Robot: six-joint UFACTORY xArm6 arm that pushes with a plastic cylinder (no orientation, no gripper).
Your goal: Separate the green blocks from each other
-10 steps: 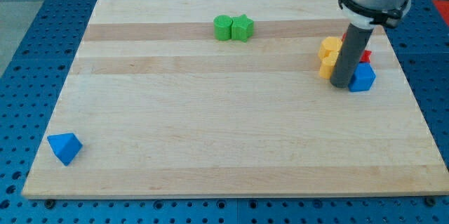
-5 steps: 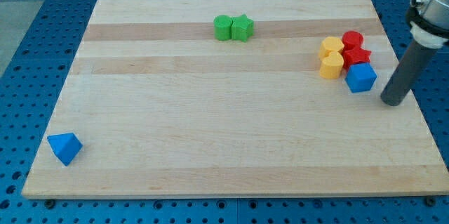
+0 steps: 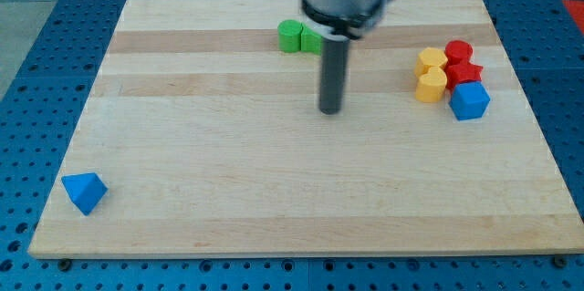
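- The light is bright and even, with no dim corner anywhere in the frame.
- The pale wooden worktop (image 3: pixel 228 172) shows its grain clearly and carries no harsh glare.
- Shadows are soft and short: my tip (image 3: pixel 329 110) casts only a faint dark smudge at its foot.
- The blue block (image 3: pixel 84 192) at the lower left is crisp-edged.
- My arm's housing at the top centre looks slightly smeared; the rod below it is sharper.
- The worktop's edges run straight, without visible bending.
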